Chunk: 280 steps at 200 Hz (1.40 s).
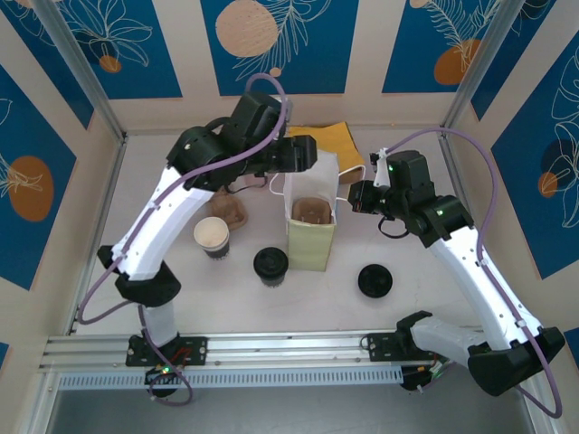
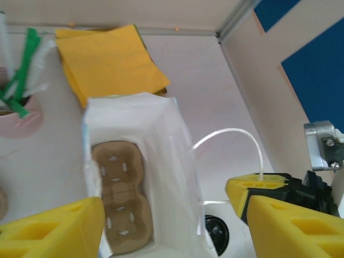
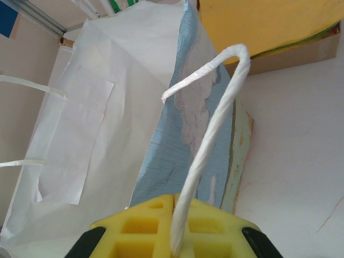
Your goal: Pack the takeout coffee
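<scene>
A white paper cup with a black lid (image 1: 270, 265) stands just left of the pale-yellow paper bag (image 1: 312, 237). An open white cup with a dark band (image 1: 212, 235) stands further left. The bag stands upright and open (image 2: 161, 140) with a brown cup carrier (image 2: 119, 196) at its bottom. My left gripper (image 1: 303, 154) (image 2: 172, 226) hovers over the bag's mouth, open, with nothing between its fingers. My right gripper (image 1: 357, 194) (image 3: 177, 215) is shut on the bag's white handle (image 3: 215, 129) at the bag's right side.
A loose black lid (image 1: 376, 280) (image 2: 216, 234) lies on the table right of the bag. Yellow napkins (image 1: 330, 140) (image 2: 107, 62) lie behind the bag. A pink cup of green-wrapped straws (image 2: 19, 107) stands left of it. Walls close in at the back and sides.
</scene>
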Tool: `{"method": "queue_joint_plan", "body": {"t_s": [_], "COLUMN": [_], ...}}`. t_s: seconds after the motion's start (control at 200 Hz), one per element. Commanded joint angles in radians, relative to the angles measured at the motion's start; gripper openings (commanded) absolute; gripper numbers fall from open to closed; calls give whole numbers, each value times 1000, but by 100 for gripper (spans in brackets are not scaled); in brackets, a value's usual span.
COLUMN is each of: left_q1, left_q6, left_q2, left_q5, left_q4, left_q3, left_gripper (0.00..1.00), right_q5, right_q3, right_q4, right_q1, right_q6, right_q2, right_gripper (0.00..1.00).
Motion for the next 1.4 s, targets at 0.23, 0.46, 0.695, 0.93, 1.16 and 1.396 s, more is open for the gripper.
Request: {"method": "queue_joint_plan", "body": {"t_s": [0.23, 0.46, 0.695, 0.93, 1.16, 1.396], "left_q1": [81, 114, 115, 114, 129, 263], "left_q6": [-103, -187, -231, -233, -198, -153], "left_q2": [-326, -558, -637, -647, -645, -702], "left_q5": [-145, -130, -110, -105, -98, 39], "left_q4": [-29, 91, 99, 108, 135, 215], "left_q3": [-492, -865, -1016, -1058, -1100, -1235], "left_gripper": [73, 74, 75, 80, 92, 100], "right_q5": [23, 34, 41, 38, 48, 148], "right_q3": [62, 87, 108, 101, 143, 211], "right_q4": [-19, -28, -46, -60, -159, -296], "right_q1": [0, -9, -28, -30, -25, 96], "right_q6": [-40, -60, -95, -79, -57, 22], "right_q2": [30, 62, 93, 78, 31, -34], "right_gripper": [8, 8, 8, 18, 49, 56]}}
